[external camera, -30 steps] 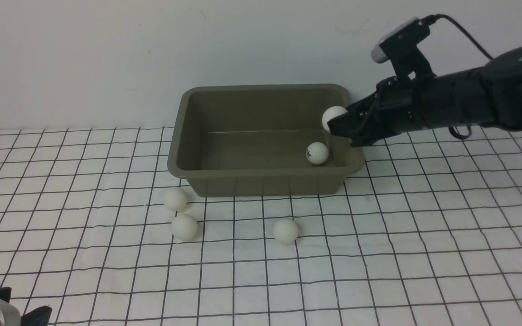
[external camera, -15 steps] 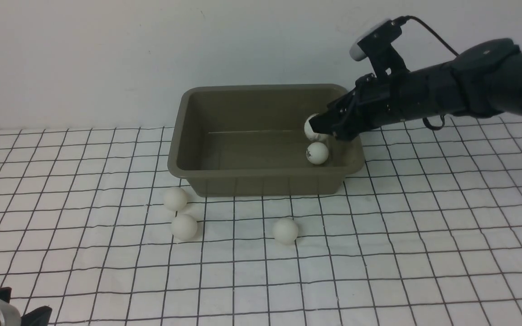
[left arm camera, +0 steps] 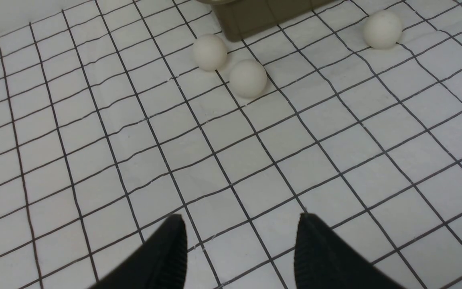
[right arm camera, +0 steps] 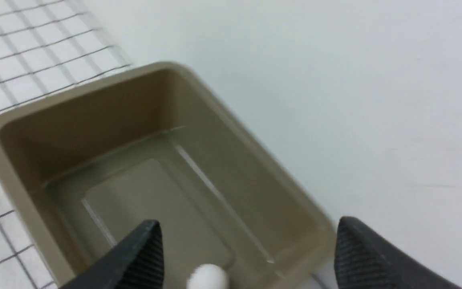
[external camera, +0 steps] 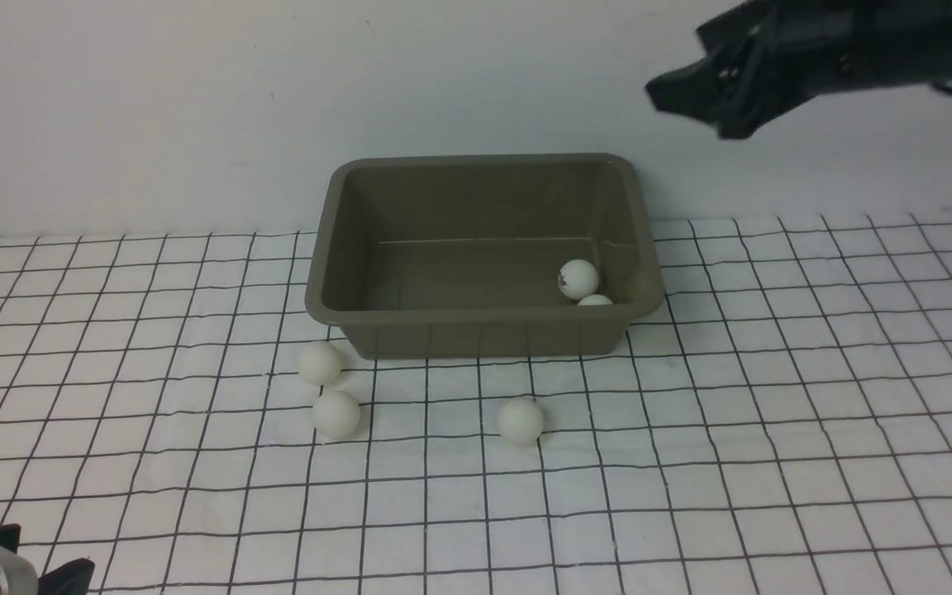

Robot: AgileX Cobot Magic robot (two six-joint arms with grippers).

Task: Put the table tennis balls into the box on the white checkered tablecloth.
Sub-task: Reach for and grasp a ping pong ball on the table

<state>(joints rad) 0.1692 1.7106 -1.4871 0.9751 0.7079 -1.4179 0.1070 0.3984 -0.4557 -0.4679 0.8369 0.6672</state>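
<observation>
Now that your right gripper (external camera: 691, 106) has let go and lifted up and away to the right of the box (external camera: 476, 335), its jaws stand wide apart and empty. The ball it carried a second ago has landed inside. This dropped ball (external camera: 595, 301) sits against the near wall at the right end, half hidden by the rim and touching or nearly touching the marked ball (external camera: 578, 278).

That makes two in and three to go. On the white checkered tablecloth (external camera: 773, 413), the corner ball (external camera: 320, 362) lies just off the box's near left corner, the second ball (external camera: 336, 413) close in front of it, and the middle ball (external camera: 521, 420) apart to the right.

Your left gripper (left arm camera: 241, 224) hangs open and empty over bare cloth.

The box stands upright with its mouth up and its long axis running left to right along the wall (external camera: 195, 99) (the balls, being round, have none).
</observation>
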